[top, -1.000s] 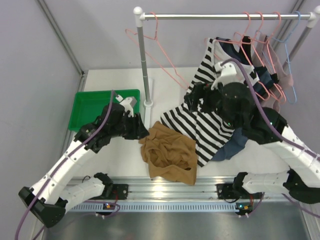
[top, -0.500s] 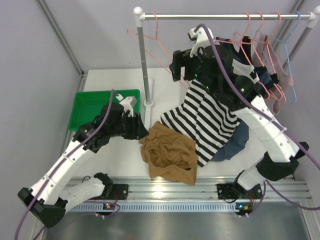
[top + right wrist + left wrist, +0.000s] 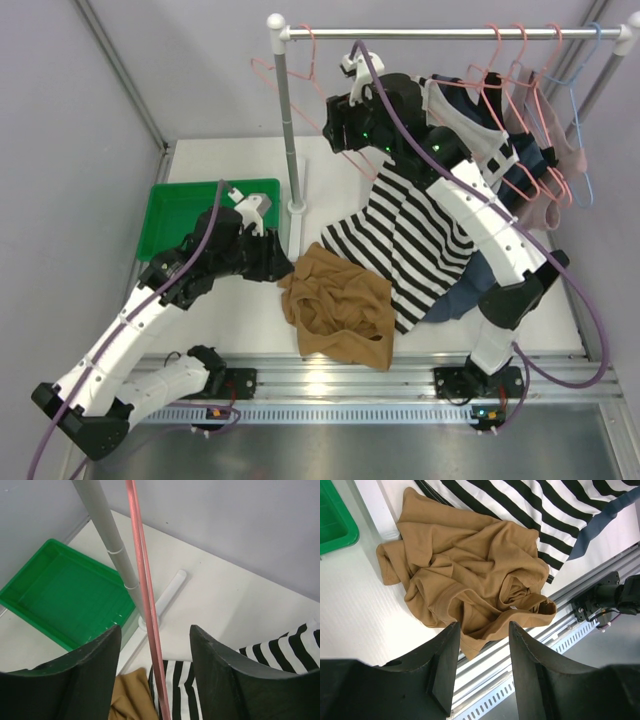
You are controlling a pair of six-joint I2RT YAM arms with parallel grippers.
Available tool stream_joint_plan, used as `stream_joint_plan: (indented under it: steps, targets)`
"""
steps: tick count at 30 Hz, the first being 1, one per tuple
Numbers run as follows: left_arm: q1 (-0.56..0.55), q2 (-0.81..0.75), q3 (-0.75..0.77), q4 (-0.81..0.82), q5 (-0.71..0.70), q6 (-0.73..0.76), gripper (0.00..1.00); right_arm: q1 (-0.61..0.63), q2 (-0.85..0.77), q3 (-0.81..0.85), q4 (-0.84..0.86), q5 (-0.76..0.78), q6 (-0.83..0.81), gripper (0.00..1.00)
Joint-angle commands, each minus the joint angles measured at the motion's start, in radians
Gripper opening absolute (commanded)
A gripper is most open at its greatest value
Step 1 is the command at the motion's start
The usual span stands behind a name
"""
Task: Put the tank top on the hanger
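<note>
Caramel-brown tank top [image 3: 335,305] is found crumpled on the white table [image 3: 235,315] near the front edge, touching the striped top [image 3: 410,235]. The left gripper [image 3: 482,627] is held above it, jaws apart, nothing gripped. The pink hanger [image 3: 142,565], hung on the rail [image 3: 420,33], is framed between the spread, unclamped jaws of the right gripper [image 3: 155,630].

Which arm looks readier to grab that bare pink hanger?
Right: its open gripper is up at the hanger, pink wire between its fingers. The left gripper hovers well above the tank top.
</note>
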Motion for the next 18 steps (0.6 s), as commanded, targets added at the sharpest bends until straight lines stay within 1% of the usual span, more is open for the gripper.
stream_joint_plan:
  steps: [1,3,7,9,15,18]
  targets:
    - [-0.002,-0.021,0.022,0.000,-0.005,0.019,0.49,-0.008,0.000,0.046,0.058,-0.029,0.006,0.56]
    - [-0.002,-0.021,0.019,-0.003,-0.008,0.019,0.49,-0.008,0.008,0.046,0.061,-0.027,0.008,0.51]
    - [0.000,-0.024,0.017,-0.007,-0.008,0.019,0.49,-0.008,0.010,0.048,0.064,-0.026,0.011,0.46]
    - [-0.002,-0.025,0.017,-0.007,-0.011,0.020,0.49,-0.008,0.011,0.051,0.064,-0.026,0.009,0.42]
    - [-0.002,-0.031,0.016,-0.010,-0.018,0.020,0.49,-0.008,0.029,0.075,0.042,-0.027,0.009,0.34]
    - [-0.002,-0.033,0.017,-0.013,-0.018,0.020,0.49,-0.008,0.039,0.090,0.035,-0.036,0.006,0.33]
